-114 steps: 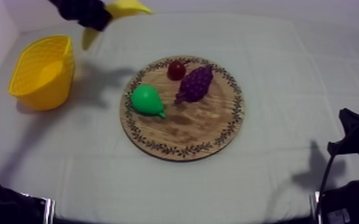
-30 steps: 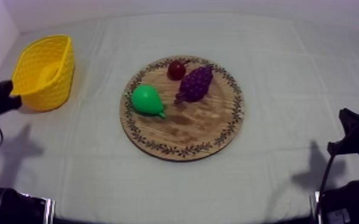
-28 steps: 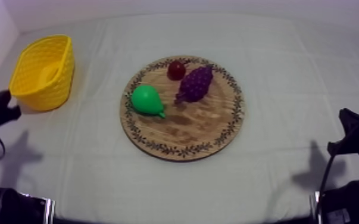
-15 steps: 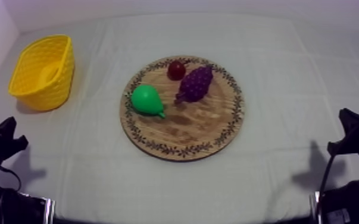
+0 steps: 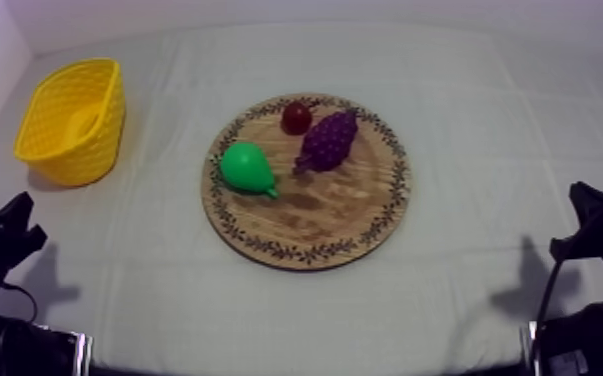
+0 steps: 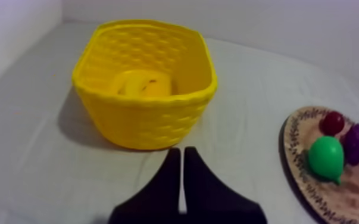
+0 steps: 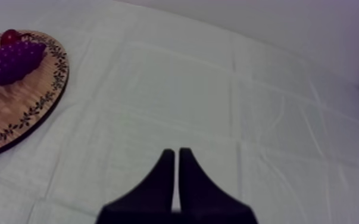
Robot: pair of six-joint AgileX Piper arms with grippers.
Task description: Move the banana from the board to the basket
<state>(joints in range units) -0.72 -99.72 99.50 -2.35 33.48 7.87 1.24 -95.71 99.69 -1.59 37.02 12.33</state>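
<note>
Overhead, the worktop [image 5: 465,90] under its grey-white cloth carries a round wooden board with a patterned rim [image 5: 315,215] at its centre. A yellow woven plastic basket [image 5: 75,160] stands well apart from the board, at about ten o'clock. On the board a green toy pear [image 5: 247,167] lies at nine o'clock and a small red fruit [image 5: 296,117] at twelve. A purple bunch of toy grapes [image 5: 328,140] sits just beside the red fruit, toward one o'clock, and no banana lies among them. Both arms sit low, at about eight and four o'clock of the board, which I judge to be a rest pose that leaves the working area free. From the left wrist, the left gripper [image 6: 180,152] has its black fingers pressed together in a narrow wedge, holding nothing, and points at the basket's near wall. The yellow toy banana [image 6: 141,83] lies inside on the basket floor, exactly where the task wants it, so I take the job as done. From the right wrist, the right gripper [image 7: 174,154] likewise has its fingers closed on nothing over bare cloth, with the board's rim and the grapes near; it looks idle, parked clear of the fruit.
</note>
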